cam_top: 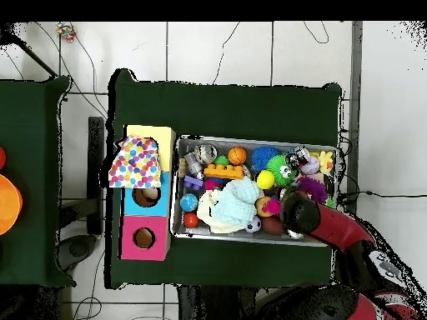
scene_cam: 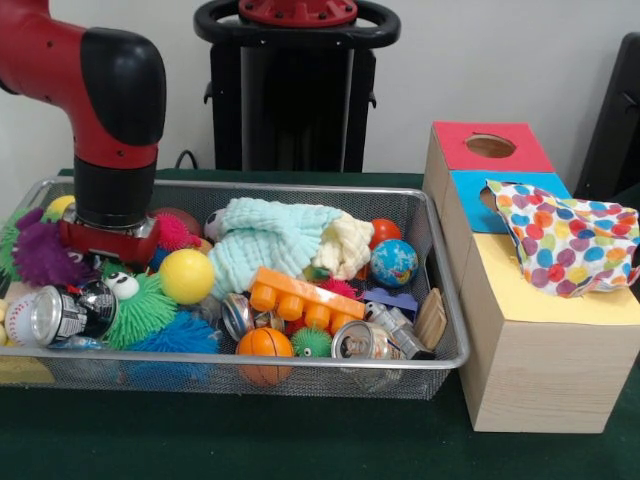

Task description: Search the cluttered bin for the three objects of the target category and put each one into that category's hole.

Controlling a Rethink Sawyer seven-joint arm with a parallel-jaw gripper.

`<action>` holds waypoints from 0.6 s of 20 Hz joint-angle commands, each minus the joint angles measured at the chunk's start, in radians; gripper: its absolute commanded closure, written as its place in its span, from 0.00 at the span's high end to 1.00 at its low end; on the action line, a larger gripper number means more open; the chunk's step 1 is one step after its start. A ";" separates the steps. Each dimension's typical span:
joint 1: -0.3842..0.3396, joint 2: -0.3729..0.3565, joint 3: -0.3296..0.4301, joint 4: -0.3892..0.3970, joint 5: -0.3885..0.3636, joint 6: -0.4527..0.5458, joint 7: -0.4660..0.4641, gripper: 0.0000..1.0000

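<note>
A wire mesh bin (scene_cam: 300,362) holds a heap of toys: a yellow ball (scene_cam: 187,276), an orange basketball (scene_cam: 264,345), a globe ball (scene_cam: 394,262), a drinks can (scene_cam: 62,314) at the left and another can (scene_cam: 362,343) at the front. The wooden box beside it has a red hole section (scene_cam: 490,146), a blue section (scene_cam: 470,189) and a yellow section (scene_cam: 540,296). My gripper (scene_cam: 108,243) is low in the bin's left end, just behind a green spiky toy (scene_cam: 140,308). Its lower part is hidden among the toys. In the overhead view the arm (cam_top: 298,210) covers that end of the bin (cam_top: 250,139).
A pale green cloth (scene_cam: 265,245) and an orange building brick (scene_cam: 305,297) lie mid-bin. A purple furry toy (scene_cam: 42,252) sits left of the arm. A polka-dot fabric piece (scene_cam: 565,243) drapes over the box top, partly covering the blue section's hole.
</note>
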 commanded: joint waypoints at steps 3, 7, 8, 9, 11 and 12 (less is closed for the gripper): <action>-0.118 0.348 0.020 -0.180 -0.095 -0.236 0.113 1.00; -0.131 0.321 0.029 -0.156 -0.108 -0.213 0.113 1.00; -0.135 0.318 0.031 -0.151 -0.108 -0.204 0.115 1.00; -0.143 0.317 0.037 -0.149 -0.102 -0.182 0.118 0.00; -0.147 0.317 0.042 -0.149 -0.100 -0.173 0.116 0.00; -0.145 0.318 0.038 -0.145 -0.098 -0.192 0.127 0.00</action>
